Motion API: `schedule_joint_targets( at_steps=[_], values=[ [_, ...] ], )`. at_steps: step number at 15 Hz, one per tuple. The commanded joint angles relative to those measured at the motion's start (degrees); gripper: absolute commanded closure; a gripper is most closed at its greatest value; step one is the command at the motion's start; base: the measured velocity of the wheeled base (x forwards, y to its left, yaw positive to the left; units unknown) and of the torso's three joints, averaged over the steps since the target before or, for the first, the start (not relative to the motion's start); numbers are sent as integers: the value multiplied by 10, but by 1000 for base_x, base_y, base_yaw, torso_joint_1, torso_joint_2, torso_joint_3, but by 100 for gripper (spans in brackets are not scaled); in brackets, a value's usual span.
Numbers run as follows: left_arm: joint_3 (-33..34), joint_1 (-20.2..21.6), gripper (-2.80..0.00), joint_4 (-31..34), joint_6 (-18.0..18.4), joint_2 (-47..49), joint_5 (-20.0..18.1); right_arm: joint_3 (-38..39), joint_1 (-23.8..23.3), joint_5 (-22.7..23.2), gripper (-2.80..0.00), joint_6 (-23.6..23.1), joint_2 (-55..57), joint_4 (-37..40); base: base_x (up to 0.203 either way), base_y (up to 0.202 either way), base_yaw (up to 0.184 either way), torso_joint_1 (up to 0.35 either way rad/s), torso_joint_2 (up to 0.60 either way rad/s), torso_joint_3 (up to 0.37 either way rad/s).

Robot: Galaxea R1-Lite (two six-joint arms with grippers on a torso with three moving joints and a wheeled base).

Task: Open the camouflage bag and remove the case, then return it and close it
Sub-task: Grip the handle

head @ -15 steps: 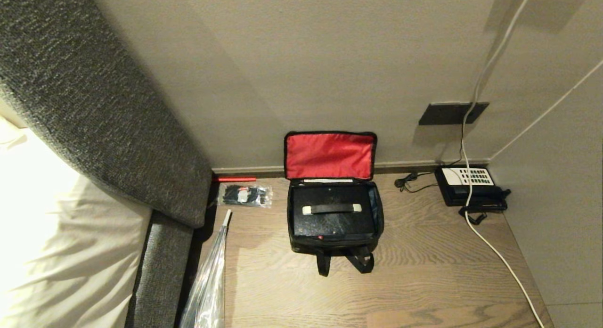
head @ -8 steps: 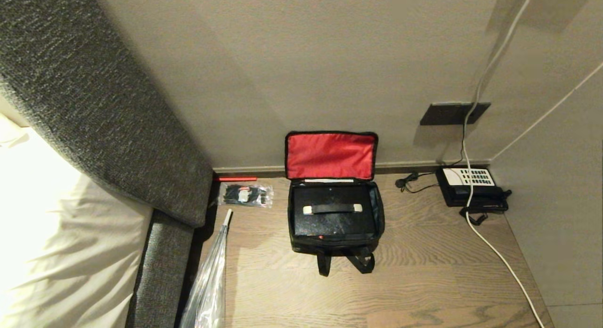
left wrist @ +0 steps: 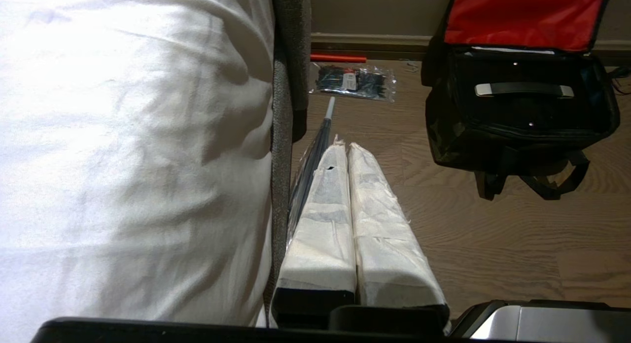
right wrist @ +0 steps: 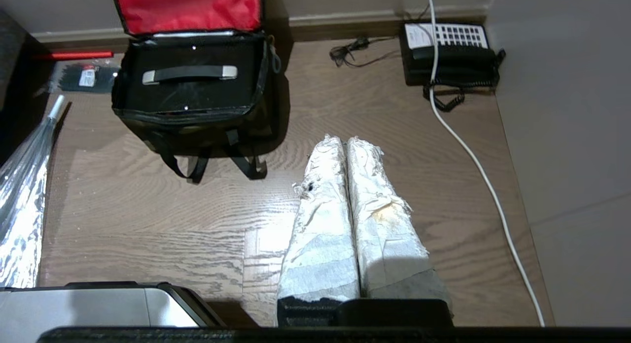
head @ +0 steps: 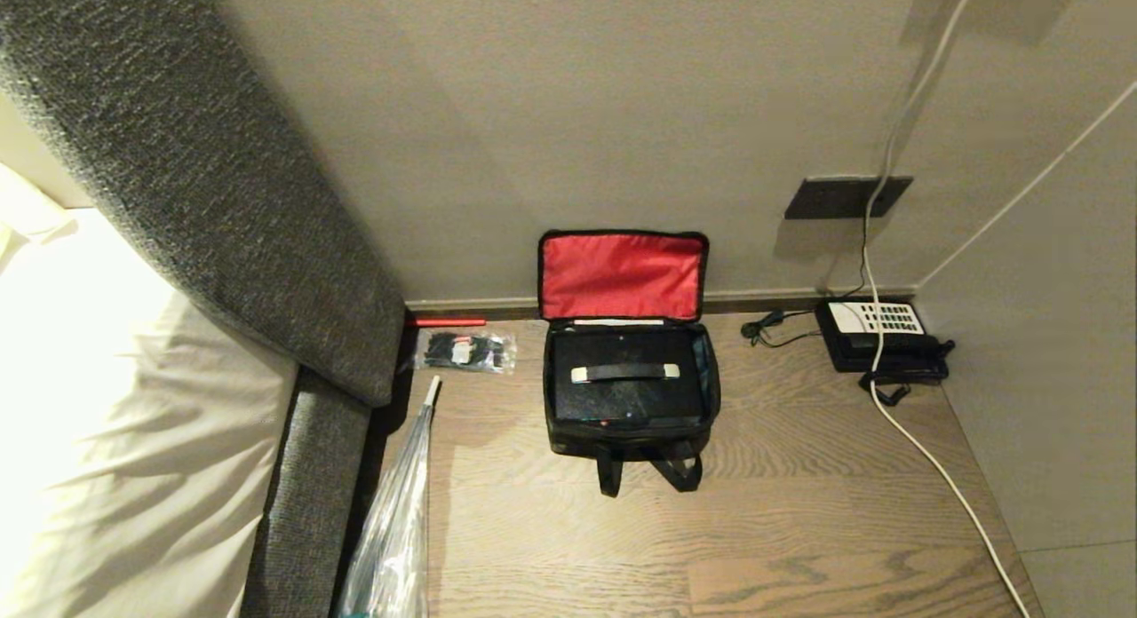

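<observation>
meanwhile, the whole head view is seen shifted against a moment ago: the bag [head: 626, 383], phone [head: 879, 336] and wall plate [head: 846, 197] all sit a little higher and look about the same size, so the camera is judged to have moved, not the things. the bag is found on the wooden floor [head: 799, 511] by the wall, its red lid [head: 622, 276] propped open, with the case [head: 624, 389] lying inside, handle up. the left gripper [left wrist: 347, 148] is held beside the bed [left wrist: 133, 151], fingers pressed together on nothing; the right gripper [right wrist: 343, 142] is held over bare floor, fingers likewise clenched and empty. the bag stands open, so lifting the case out is judged next.
</observation>
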Motion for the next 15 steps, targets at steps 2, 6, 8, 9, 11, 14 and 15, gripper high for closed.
schedule_joint_targets(
  at_steps=[2, 6, 8, 9, 11, 14, 15],
  values=[
    [0, 0, 0, 0, 0, -1, 0, 0, 0, 0, 0, -1, -2, 0, 0, 0, 0, 0, 0, 0],
    [0, 0, 0, 0, 0, -1, 0, -4, 0, 8, 0, -28, -2, 12, 0, 0, 0, 0, 0, 0],
    [0, 0, 0, 0, 0, -1, 0, -22, 0, 7, 0, -24, -2, 5, 0, 0, 0, 0, 0, 0],
    [0, 0, 0, 0, 0, -1, 0, -57, 0, 11, 0, -22, -2, 19, 0, 0, 0, 0, 0, 0],
    [0, 0, 0, 0, 0, -1, 0, -182, 0, 19, 0, -20, -2, 137, 0, 0, 0, 0, 0, 0],
    [0, 0, 0, 0, 0, -1, 0, -314, 0, 41, 0, 1, -2, 397, 0, 0, 0, 0, 0, 0],
    [0, 0, 0, 0, 0, -1, 0, -321, 0, 49, 0, 4, 3, 419, 0, 0, 0, 0, 0, 0]
  ],
)
